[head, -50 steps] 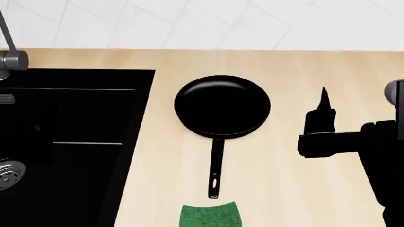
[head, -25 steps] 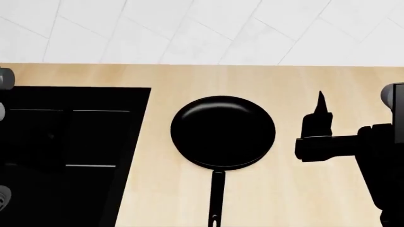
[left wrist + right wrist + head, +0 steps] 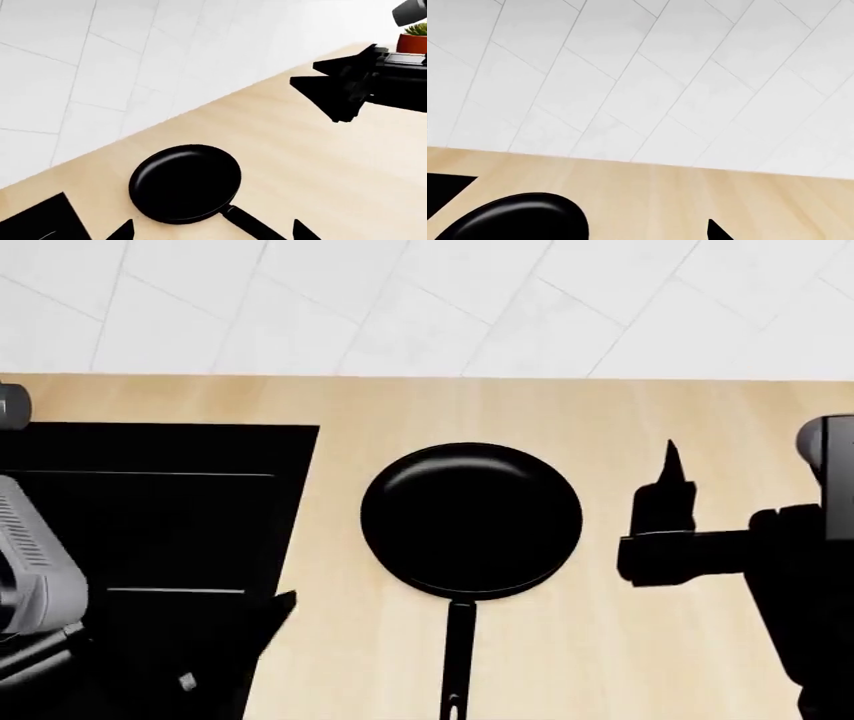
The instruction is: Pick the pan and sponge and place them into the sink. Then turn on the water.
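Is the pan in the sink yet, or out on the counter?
Out: the round matte-black frying pan sits upright on the wooden counter, beside the black basin.

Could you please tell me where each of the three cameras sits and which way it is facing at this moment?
Head view: on the robot's head, looking down at the pan, sink and both arms' grippers, left gripper, right gripper.
Left wrist view: near the left gripper, facing the pan, tiled wall and right gripper.
Right wrist view: facing the wall; one fingertip shows.
All three share the pan.
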